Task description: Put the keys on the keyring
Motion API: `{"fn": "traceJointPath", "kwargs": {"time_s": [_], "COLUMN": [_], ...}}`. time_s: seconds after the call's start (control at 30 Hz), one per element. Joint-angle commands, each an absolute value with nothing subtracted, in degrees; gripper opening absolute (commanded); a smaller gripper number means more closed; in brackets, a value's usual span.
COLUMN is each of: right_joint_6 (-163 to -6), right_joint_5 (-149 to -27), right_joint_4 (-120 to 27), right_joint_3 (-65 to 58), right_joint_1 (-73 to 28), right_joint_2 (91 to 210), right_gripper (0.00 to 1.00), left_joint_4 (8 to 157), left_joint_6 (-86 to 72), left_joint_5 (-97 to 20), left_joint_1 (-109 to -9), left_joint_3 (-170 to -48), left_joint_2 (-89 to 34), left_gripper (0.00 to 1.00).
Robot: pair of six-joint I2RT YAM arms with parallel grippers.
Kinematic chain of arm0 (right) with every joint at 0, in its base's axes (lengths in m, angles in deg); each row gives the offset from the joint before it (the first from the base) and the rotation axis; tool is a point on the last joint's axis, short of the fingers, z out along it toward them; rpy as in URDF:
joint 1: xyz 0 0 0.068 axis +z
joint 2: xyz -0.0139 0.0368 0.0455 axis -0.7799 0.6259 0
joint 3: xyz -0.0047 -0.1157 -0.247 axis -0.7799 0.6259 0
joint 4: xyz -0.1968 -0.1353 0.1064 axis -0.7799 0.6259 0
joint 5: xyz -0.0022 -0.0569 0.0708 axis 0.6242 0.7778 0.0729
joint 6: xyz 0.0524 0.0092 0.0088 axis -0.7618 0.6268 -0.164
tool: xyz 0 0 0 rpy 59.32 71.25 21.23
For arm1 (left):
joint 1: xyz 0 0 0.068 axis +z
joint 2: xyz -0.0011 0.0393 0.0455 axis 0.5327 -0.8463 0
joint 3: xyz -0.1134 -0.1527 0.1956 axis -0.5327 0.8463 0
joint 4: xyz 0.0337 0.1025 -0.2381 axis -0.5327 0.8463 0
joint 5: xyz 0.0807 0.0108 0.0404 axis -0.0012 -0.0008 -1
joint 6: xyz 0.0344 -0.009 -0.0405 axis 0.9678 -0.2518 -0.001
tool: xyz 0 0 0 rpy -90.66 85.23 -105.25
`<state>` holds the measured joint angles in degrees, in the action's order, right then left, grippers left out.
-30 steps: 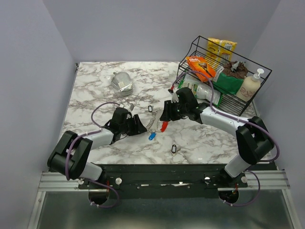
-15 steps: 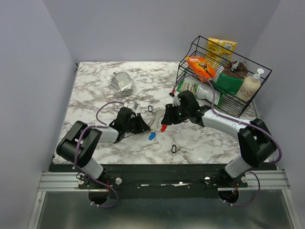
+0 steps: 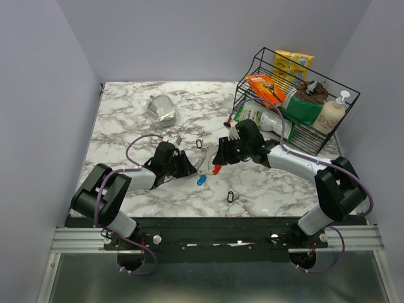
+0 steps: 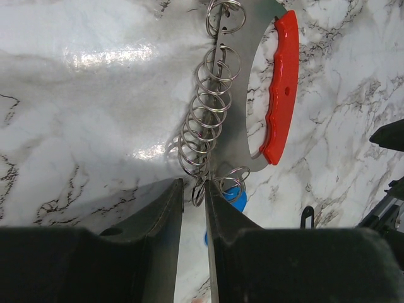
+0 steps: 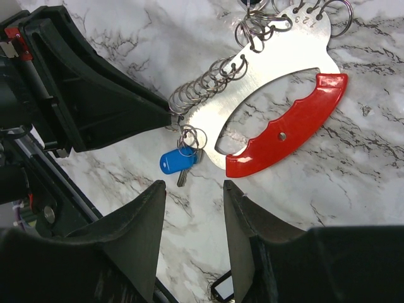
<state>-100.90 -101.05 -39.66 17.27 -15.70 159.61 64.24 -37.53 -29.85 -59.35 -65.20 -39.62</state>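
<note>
My left pincer (image 4: 194,187) is closing on an end ring of the keyring (image 4: 235,120), flat on the bench (image 3: 126,126). My right pincer (image 5: 192,187) hovers spread above. The keys (image 3: 231,197) lie loose, so I reckon it should fetch one next.

Bright even light, white glare patches on the marble table (image 4: 63,126), soft shadows, wrist views' near edge blurred

Keyring (image 5: 271,60) lying flat, red handle (image 5: 290,126), far key (image 3: 199,143), near key (image 3: 230,197), both loose.

blue tag (image 4: 238,194) half hidden behind left jaws; key (image 5: 221,291) cut by edge
</note>
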Motion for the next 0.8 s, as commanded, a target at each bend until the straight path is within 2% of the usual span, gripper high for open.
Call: {"fn": "traceJointPath", "kwargs": {"time_s": [0.0,0.17,0.23,0.37,0.43,0.47,0.53,0.63,0.77], "right_joint_6": [-101.1,-101.1,-101.0,-100.8,-100.8,-100.6,-100.6,-100.1,-99.0], "right_joint_5": [-102.9,-102.7,-102.4,-102.3,-102.5,-102.4,-102.6,-103.3,-102.9], "right_joint_4": [-41.0,-41.0,-41.0,-40.9,-40.9,-40.9,-40.8,-40.7,-40.7], "right_joint_3": [17.9,17.8,17.6,17.3,17.3,17.2,17.0,17.0,17.1], "right_joint_1": [-15.9,-15.9,-15.9,-15.9,-16.0,-16.0,-15.9,-15.9,-15.8], "right_joint_2": [159.5,159.9,159.9,159.9,159.9,160.0,159.9,159.3,157.3], "right_gripper": [0.51,0.51,0.51,0.51,0.51,0.51,0.51,0.51,0.51], "left_joint_4": [65.8,62.5,59.6,59.0,58.1,58.1,58.6,59.8,68.7], "left_joint_6": [-37.6,-39.1,-39.9,-40.3,-40.3,-40.0,-39.3,-37.7,-32.5], "left_joint_5": [-31.5,-28.4,-27.6,-27.3,-27.1,-26.9,-26.2,-25.9,-28.5], "left_joint_1": [-59.6,-59.8,-59.8,-59.8,-59.9,-59.9,-59.9,-60.0,-60.1], "left_joint_3": [-63.8,-62.9,-62.1,-61.4,-61.2,-61.6,-62.3,-63.4,-66.6], "left_joint_2": [-39.0,-40.6,-41.4,-42.0,-42.5,-42.6,-42.6,-40.6,-34.9], "left_gripper": [0.3,0.27,0.22,0.21,0.17,0.09,0.0,0.0,0.0]}}
